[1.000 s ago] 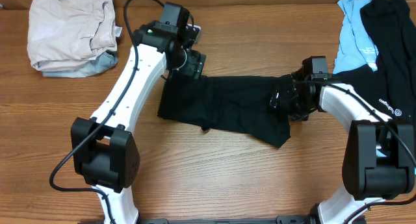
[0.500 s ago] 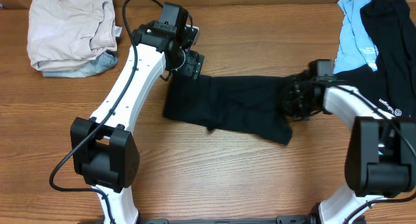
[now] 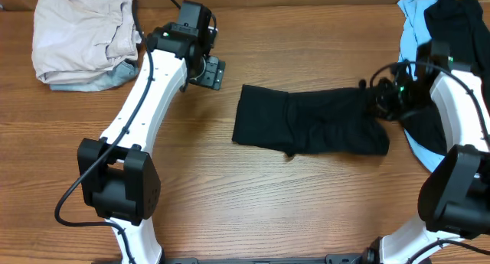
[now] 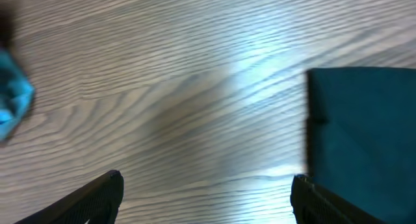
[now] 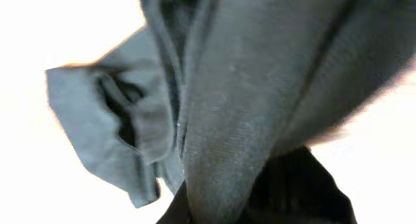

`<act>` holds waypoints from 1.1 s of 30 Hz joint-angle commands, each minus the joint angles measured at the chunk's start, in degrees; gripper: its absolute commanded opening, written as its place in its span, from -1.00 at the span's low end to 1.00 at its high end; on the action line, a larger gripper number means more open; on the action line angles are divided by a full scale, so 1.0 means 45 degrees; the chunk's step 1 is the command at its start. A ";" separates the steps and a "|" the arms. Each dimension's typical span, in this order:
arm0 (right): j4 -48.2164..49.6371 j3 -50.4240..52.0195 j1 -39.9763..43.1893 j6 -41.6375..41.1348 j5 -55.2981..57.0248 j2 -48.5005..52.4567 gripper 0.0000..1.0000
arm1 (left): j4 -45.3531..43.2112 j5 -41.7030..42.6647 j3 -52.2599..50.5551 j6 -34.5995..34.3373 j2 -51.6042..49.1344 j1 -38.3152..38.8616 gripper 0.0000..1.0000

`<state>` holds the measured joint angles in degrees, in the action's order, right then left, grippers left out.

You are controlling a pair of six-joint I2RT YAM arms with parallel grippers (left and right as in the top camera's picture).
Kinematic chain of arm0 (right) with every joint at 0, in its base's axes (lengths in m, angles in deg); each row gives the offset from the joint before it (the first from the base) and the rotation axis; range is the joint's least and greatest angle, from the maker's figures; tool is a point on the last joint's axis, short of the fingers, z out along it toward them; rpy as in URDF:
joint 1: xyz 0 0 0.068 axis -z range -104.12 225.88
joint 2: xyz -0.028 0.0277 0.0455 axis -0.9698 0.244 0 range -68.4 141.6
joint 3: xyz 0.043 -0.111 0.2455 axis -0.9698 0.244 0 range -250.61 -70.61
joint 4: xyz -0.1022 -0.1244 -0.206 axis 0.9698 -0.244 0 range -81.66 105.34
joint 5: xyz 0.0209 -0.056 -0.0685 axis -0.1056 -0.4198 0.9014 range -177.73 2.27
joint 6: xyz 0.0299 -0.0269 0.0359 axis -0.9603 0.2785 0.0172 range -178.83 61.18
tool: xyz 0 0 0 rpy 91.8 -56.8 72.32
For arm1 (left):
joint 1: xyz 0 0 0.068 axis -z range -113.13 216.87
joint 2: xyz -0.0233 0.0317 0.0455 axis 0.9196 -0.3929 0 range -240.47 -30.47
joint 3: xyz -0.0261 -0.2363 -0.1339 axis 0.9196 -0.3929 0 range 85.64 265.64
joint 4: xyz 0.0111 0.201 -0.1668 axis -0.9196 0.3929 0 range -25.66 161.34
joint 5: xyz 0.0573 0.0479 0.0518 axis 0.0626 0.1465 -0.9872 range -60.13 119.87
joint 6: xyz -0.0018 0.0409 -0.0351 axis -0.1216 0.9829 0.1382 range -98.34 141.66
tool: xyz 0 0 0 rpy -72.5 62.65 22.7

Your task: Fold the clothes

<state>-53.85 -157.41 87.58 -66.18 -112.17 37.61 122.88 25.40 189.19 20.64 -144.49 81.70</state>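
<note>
A plain black garment of the clothes lies as a folded strip across the middle of the table. My right gripper is shut on its bunched right end, and in the right wrist view the dark cloth fills the frame and hides the fingers. Up and to the left of the garment, my left gripper stands open and apart from it. In the left wrist view its jaws hold nothing over bare wood, and the garment's left edge shows at the right.
A beige garment pile with a grey-blue piece under it sits at the back left. At the back right lie a light blue garment and a black one with a white logo, close behind my right arm.
My right gripper has shut on the black garment's right end and dragged it to the right. The left gripper has stayed open and moved a little to the left.
</note>
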 commanded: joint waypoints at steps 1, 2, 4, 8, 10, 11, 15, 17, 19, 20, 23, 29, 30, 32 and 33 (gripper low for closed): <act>-0.0321 -0.1501 -0.1423 0.0291 -0.0306 -0.0491 -0.92 | -0.0063 -0.0471 0.0253 0.0238 0.0194 -0.0452 0.69; -0.0306 -0.1773 -0.1933 0.0136 -0.0296 -0.0491 -0.92 | -0.0112 -0.0471 0.0223 0.0238 0.0194 -0.0612 0.71; 0.0068 -0.1982 -0.3026 -0.0345 -0.0248 -0.0491 -0.92 | -0.0228 -0.0471 0.0155 0.0238 0.0194 -0.0855 0.73; 0.1044 -0.1928 -0.5348 -0.1477 0.0622 -0.0355 -0.92 | -0.0398 -0.0423 0.0073 0.0233 0.0194 -0.1394 0.78; 0.1481 -0.1889 -0.6625 -0.2093 0.1753 -0.0121 -0.92 | -0.0413 -0.0423 0.0073 0.0233 0.0194 -0.1583 0.78; 0.1681 -0.1855 -0.7111 -0.2293 0.2098 -0.0029 -0.92 | -0.0437 -0.0418 0.0073 0.0228 0.0194 -0.1651 0.78; 0.2633 -0.1700 -0.8908 -0.2885 0.2812 0.0840 -0.74 | -0.0549 -0.0325 0.0073 0.0228 0.0194 -0.1841 0.79; 0.3075 -0.1700 -0.9700 -0.3055 0.2730 0.1491 -0.17 | -0.0607 -0.0325 0.0073 0.0228 0.0194 -0.1841 0.80; 0.3211 -0.1700 -1.0171 -0.3055 0.2696 0.1831 0.25 | -0.0680 -0.0325 0.0073 0.0228 0.0194 -0.1841 0.82; 0.3215 -0.1705 -1.0452 -0.3050 0.2443 0.1923 0.37 | -0.0748 -0.0321 0.0073 0.0228 0.0194 -0.1841 0.86; 0.2861 -0.1987 -1.0516 -0.3045 0.1807 0.1734 0.41 | -0.0845 -0.0321 0.0073 0.0228 0.0194 -0.1841 0.87; 0.1098 -0.3458 -1.0049 -0.2671 0.1724 0.0593 0.43 | -0.1073 -0.0282 0.0073 0.0228 0.0194 -0.1841 0.87; 0.0831 -0.3745 -0.9952 -0.2647 0.1836 0.0330 0.43 | -0.1117 -0.0272 0.0073 0.0228 0.0194 -0.1841 0.88; 0.0413 -0.4172 -0.9787 -0.2652 0.2225 -0.0097 0.43 | -0.1175 -0.0272 0.0073 0.0228 0.0194 -0.1841 0.88; 0.0262 -0.4260 -0.9709 -0.2662 0.2526 -0.0267 0.43 | -0.1200 -0.0272 0.0073 0.0228 0.0194 -0.1841 0.88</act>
<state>-51.45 -172.36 42.69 -78.88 -103.56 42.84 118.00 24.02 189.19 20.78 -144.49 73.41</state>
